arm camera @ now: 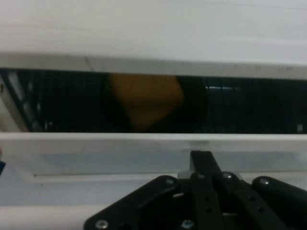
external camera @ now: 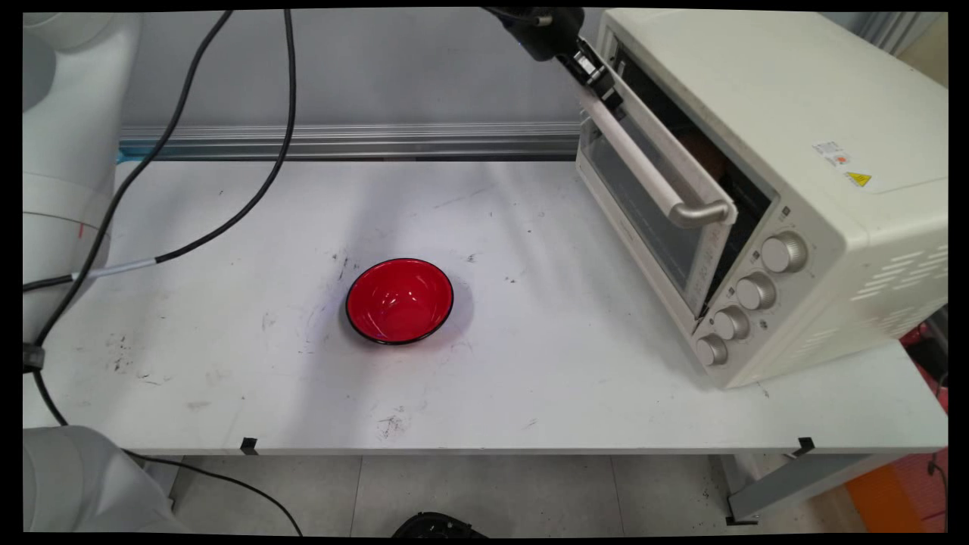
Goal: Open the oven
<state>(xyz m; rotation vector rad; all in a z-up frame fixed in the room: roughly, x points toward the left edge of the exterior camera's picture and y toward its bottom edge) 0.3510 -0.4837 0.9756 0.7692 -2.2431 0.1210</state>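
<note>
The gripper (external camera: 598, 79) sits at the upper end of the handle (external camera: 643, 163) on the toaster oven (external camera: 795, 189), whose door (external camera: 651, 219) hangs partly ajar; whether its jaws are apart or clamped on the handle cannot be told. The oven stands at the table's (external camera: 530, 378) three o'clock side. A red bowl (external camera: 400, 300) rests near the middle, at roughly seven o'clock from the gripper and well apart. Both views look through the door gap, showing an orange-brown object (arm camera: 144, 103) inside. The white table is scuffed; a grey wall (external camera: 378, 68) stands behind.
</note>
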